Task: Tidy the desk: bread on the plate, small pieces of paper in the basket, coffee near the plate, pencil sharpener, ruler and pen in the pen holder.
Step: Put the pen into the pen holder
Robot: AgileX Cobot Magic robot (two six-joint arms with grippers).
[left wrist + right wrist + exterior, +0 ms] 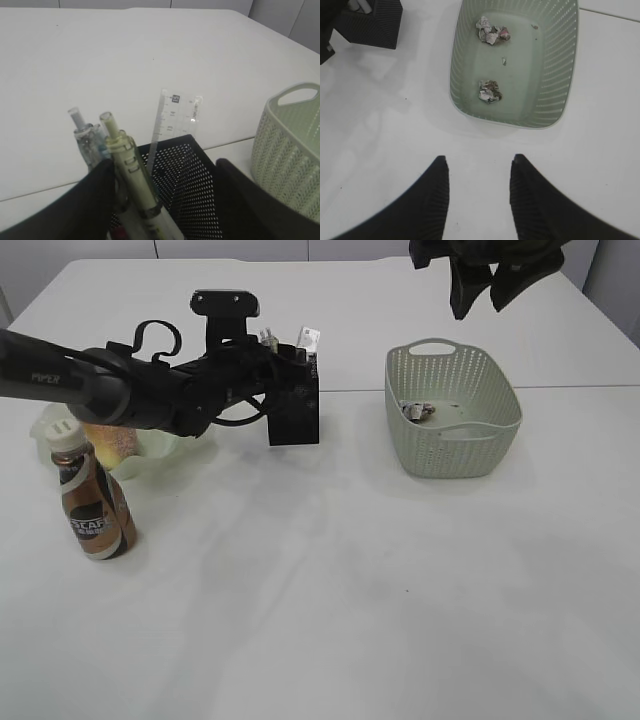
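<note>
Coffee label "SCAF" | left claw spread | right claw spread, empty

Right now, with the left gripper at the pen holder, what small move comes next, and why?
Probably lift the left gripper straight up and away. Its jaws stand open around the pen holder, and the pen and ruler already stand inside, so nothing there seems left to place.

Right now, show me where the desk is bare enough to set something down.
Bare: the wide front of the desk, right of the coffee bottle, and the strip between pen holder and basket. Crowded: the left, where bottle, plate and left arm bunch together.
</note>
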